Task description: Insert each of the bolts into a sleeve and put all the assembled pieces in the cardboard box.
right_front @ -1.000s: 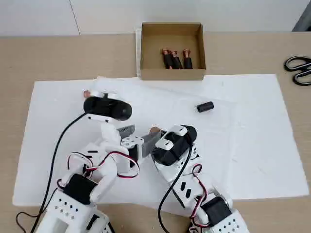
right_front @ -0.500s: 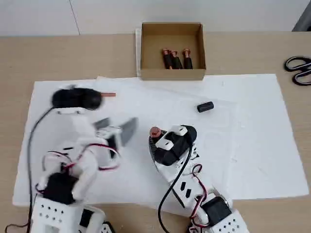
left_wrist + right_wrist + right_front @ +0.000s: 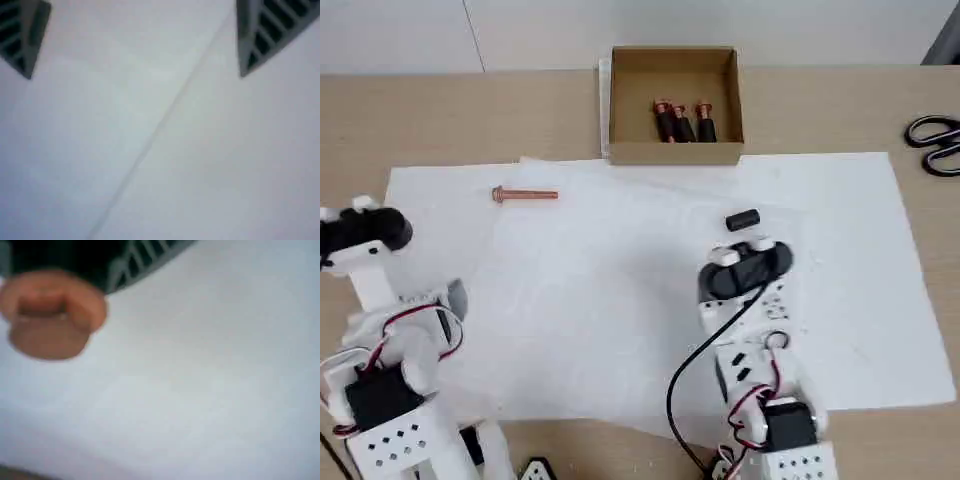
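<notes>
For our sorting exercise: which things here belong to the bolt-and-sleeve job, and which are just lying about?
Job: box, three pieces in it, loose bolt, sleeve, held bolt.
Lying about: scissors, paper.

Tan table (image 3: 470, 110) with a wide white paper sheet (image 3: 620, 300), an open cardboard box (image 3: 675, 153) and black scissors (image 3: 938, 147)

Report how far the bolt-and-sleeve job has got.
Done: three assembled pieces lie in the cardboard box. In hand: the right hand grips a copper-headed bolt. Left: a loose bolt and a loose sleeve lie apart on the paper; the left hand is open and empty.
</notes>
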